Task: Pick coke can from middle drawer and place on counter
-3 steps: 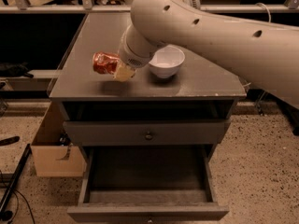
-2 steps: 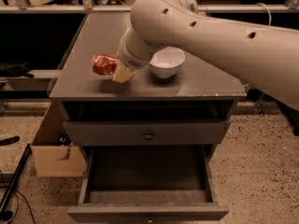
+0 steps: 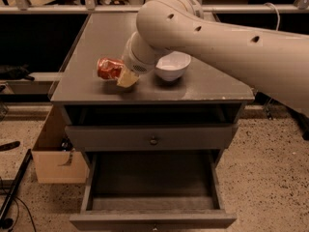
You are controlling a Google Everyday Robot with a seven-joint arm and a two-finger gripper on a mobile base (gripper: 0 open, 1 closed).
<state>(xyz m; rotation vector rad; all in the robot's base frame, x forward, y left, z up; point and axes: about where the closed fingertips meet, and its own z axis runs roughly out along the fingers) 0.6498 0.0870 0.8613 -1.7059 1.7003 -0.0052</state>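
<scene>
The coke can [image 3: 109, 67], red and shiny, lies tilted on its side at the front left of the counter [image 3: 203, 88]. My gripper [image 3: 121, 74] reaches down from the big pale arm and is opening around the can's right end, with one pale finger [image 3: 128, 78] showing under it. I cannot tell whether the can touches the counter top. The middle drawer [image 3: 88, 190] is pulled out at the bottom of the cabinet, and its dark floor is bare.
A white bowl [image 3: 172, 65] stands on the counter just right of the gripper. A closed drawer front with a round knob [image 3: 153, 140] sits above the open drawer. A cardboard box [image 3: 53, 158] stands on the floor at the left.
</scene>
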